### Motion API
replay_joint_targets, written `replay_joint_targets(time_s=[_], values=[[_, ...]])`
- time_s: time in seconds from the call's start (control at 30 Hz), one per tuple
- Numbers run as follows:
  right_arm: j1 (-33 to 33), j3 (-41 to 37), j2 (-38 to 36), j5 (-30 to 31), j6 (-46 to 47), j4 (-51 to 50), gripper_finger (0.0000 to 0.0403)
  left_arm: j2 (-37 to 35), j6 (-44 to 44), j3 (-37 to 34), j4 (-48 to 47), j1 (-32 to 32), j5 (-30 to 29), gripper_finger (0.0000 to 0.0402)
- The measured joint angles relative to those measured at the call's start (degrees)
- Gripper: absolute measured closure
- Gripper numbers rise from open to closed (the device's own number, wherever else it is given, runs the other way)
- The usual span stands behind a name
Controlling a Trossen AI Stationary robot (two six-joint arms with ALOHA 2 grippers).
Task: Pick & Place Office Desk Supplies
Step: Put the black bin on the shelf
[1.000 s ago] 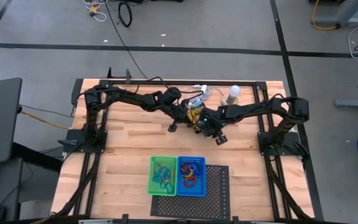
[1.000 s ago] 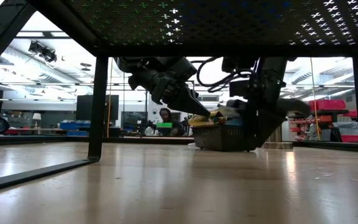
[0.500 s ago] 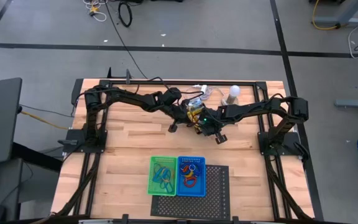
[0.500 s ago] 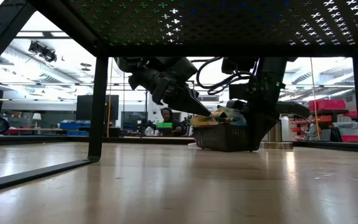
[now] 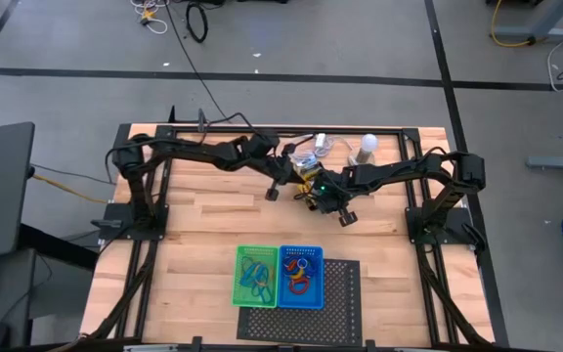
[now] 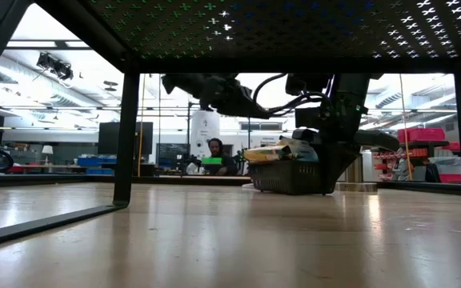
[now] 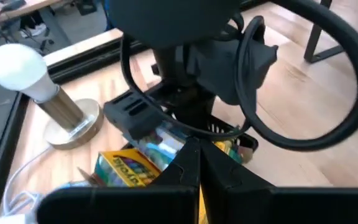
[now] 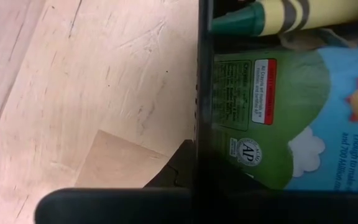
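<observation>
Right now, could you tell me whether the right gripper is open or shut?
Shut. The right gripper has its fingers closed on the rim of the black tray, beside the crayon box.

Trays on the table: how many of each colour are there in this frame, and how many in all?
Green tray: 1
Blue tray: 1
Black tray: 1, at the back, with the right gripper at its wall
Total: 3 trays

Both arms meet over the black tray (image 5: pixel 311 186) near the white bulb (image 5: pixel 366 144); 2 trays, green (image 5: pixel 256 276) and blue (image 5: pixel 301 277), sit in front.
</observation>
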Motion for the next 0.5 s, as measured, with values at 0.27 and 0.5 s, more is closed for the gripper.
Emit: replay_joint_targets(time_s=[0.27, 0.5], values=[[0.0, -0.1, 0.0, 1.3, 2.0, 0.8, 0.0402, -1.0, -0.8, 0.0, -1.3, 0.0, -2.7, 0.0401], [1.1, -0.1, 0.0, 3.9, 2.6, 1.3, 0.0402, -1.0, -1.1, 0.0, -2.9, -0.1, -2.8, 0.0400]])
